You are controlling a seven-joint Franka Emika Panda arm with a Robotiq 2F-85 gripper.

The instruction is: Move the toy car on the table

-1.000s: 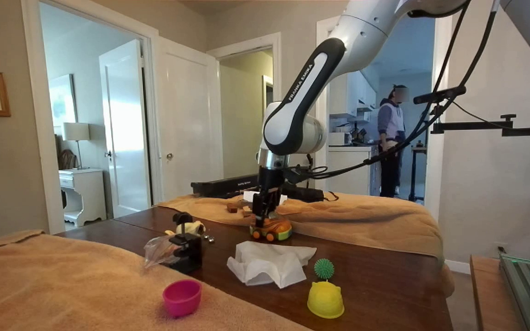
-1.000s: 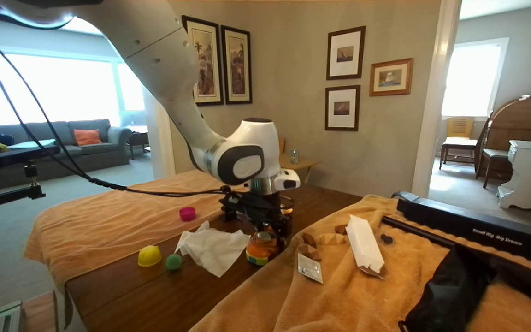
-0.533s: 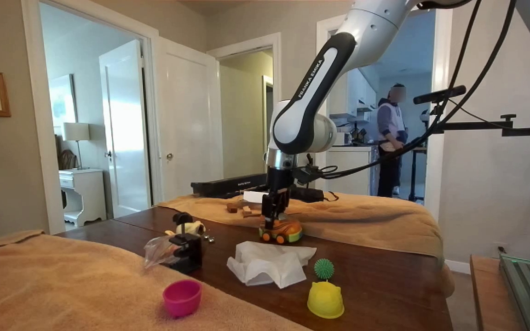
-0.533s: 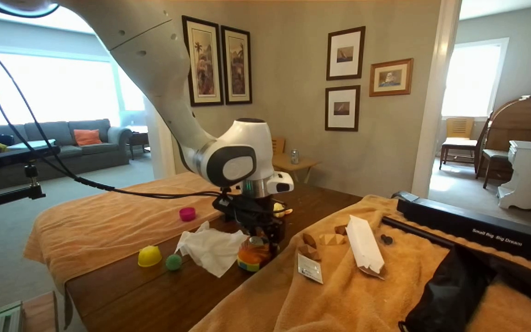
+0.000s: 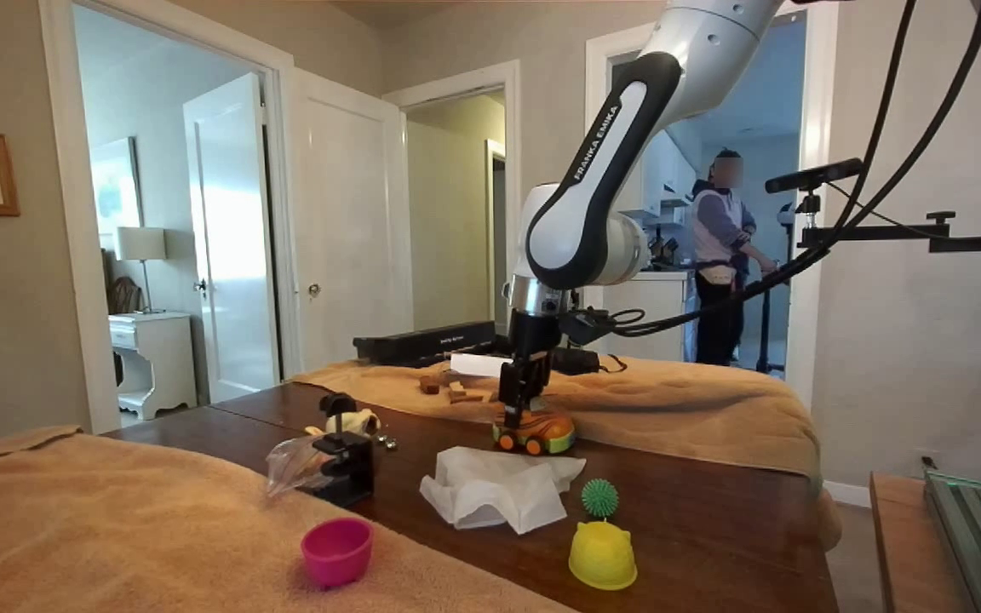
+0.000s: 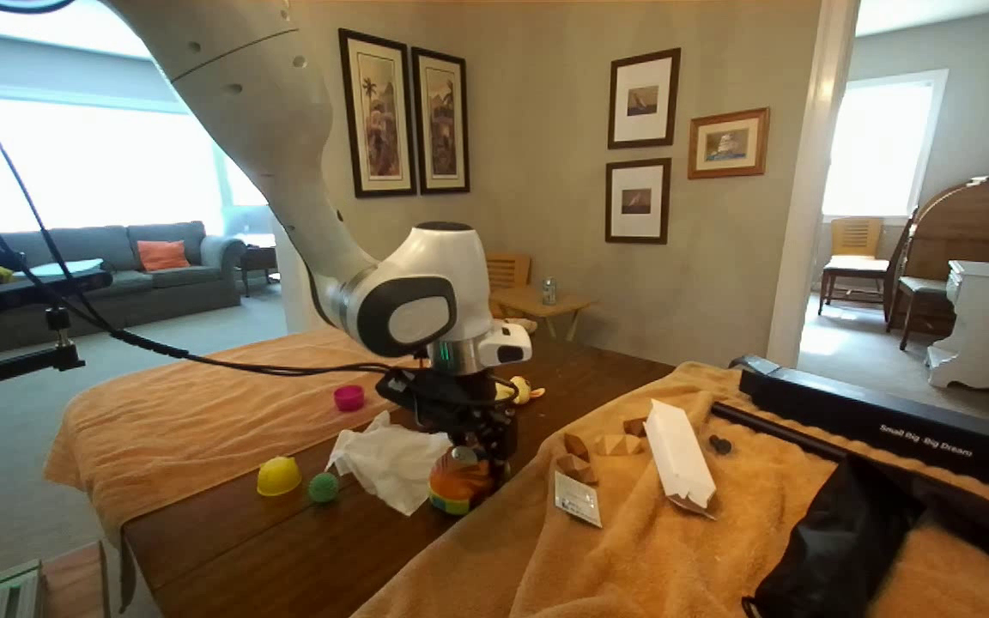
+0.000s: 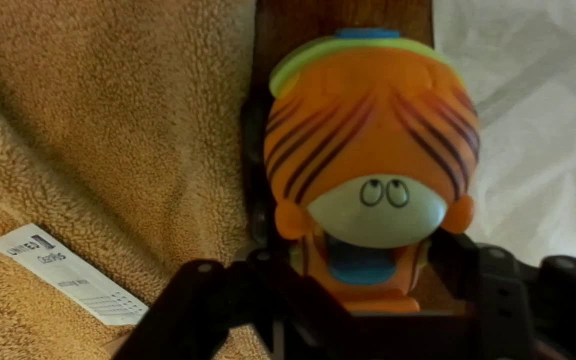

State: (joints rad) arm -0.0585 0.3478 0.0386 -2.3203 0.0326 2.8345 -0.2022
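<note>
The toy car [image 5: 535, 432] is orange with a green-yellow base, orange wheels and a pale face with drawn eyes. It sits upright on the dark brown table [image 5: 695, 511], between the tan towel and a white tissue. It also shows in an exterior view [image 6: 458, 481] and fills the middle of the wrist view [image 7: 373, 130]. My gripper [image 5: 519, 409] points down at the car's rear end. Its black fingers lie on both sides of the car's narrower rear body in the wrist view [image 7: 360, 250] and appear closed on it. The fingertips are partly hidden by the car.
A white tissue [image 5: 499, 489], a green spiky ball [image 5: 599, 498] and a yellow cup [image 5: 603, 555] are on the table nearby. A pink cup [image 5: 337, 552] is on the near towel. A black clamp [image 5: 350, 464] stands farther left. Small wooden pieces and a white box [image 6: 679, 459] lie on the tan towel.
My gripper and the toy car have moved together along the towel's edge, towards the table end with the green ball and yellow cup. The other objects on the table have not moved.
</note>
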